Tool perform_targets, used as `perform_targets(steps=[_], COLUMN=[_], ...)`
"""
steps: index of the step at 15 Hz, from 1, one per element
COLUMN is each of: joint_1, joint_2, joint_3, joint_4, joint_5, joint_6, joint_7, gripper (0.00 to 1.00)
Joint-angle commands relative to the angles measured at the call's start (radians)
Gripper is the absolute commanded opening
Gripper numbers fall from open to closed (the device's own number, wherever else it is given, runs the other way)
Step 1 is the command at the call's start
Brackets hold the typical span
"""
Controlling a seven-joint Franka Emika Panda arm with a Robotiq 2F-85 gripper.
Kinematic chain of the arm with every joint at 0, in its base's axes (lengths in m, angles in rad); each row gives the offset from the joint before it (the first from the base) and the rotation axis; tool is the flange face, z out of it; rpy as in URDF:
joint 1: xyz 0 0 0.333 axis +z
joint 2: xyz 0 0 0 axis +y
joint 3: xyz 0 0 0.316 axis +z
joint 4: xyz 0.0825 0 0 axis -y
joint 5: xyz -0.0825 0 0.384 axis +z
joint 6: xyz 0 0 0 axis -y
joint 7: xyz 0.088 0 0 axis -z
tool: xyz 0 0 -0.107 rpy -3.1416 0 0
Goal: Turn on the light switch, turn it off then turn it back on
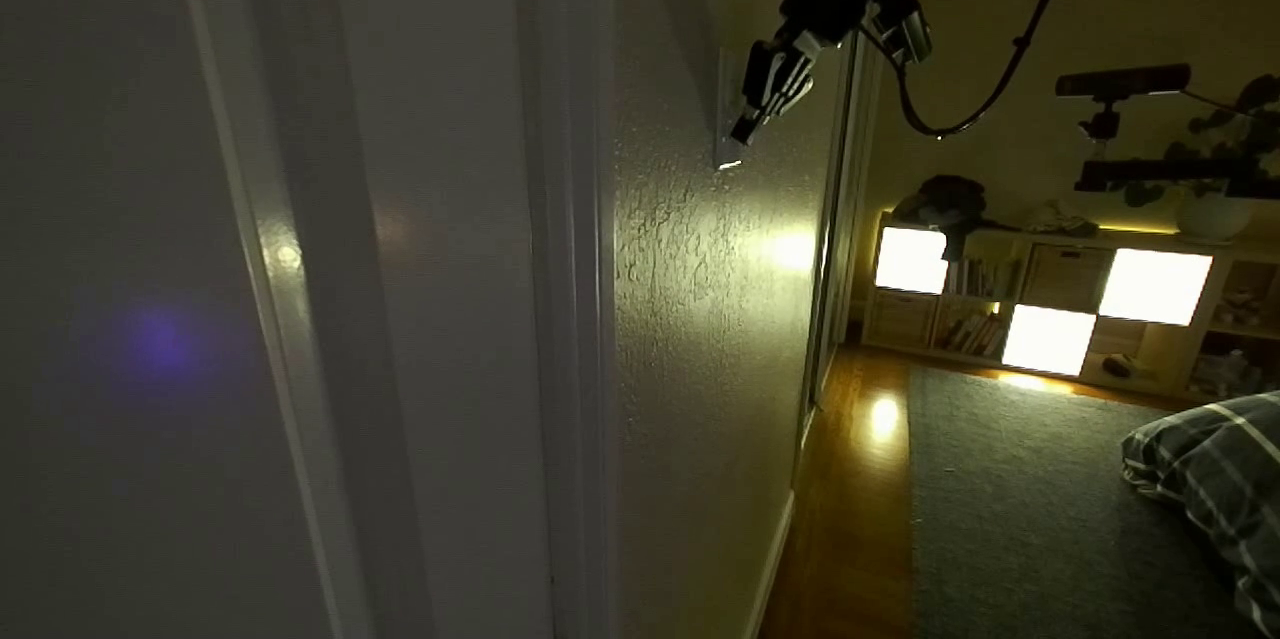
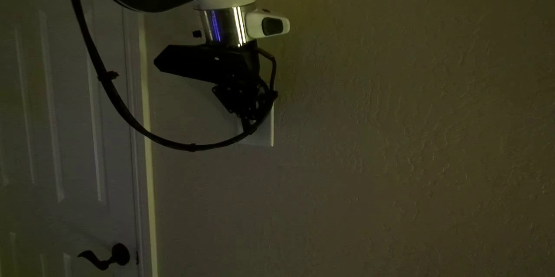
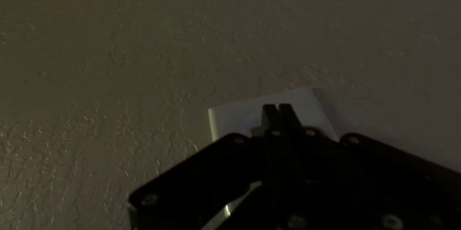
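On wall [image 3: 108, 61] | light switch [image 3: 238, 119] directly ahead of hand [image 3: 278, 107] | hand clenched, contact unclear

Dim textured wall [image 2: 390, 181], paneled door [image 2: 73, 138], wooden floor [image 1: 850, 509], gray rug [image 1: 1030, 509], glowing shelf cubbies [image 1: 1048, 339]
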Motion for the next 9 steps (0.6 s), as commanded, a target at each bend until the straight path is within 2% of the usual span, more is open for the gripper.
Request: perform_targets(steps=[1,9], joint_1=[-0.011,-0.005], joint_2=[-0.021,-0.089], joint_3=[0.016,0.009], joint_4=[0.017,-0.021], joint_5=[0.007,-0.002], joint_6=[0.033,0.03], joint_7=[-0.026,-0.037], gripper=[0.06,0.06])
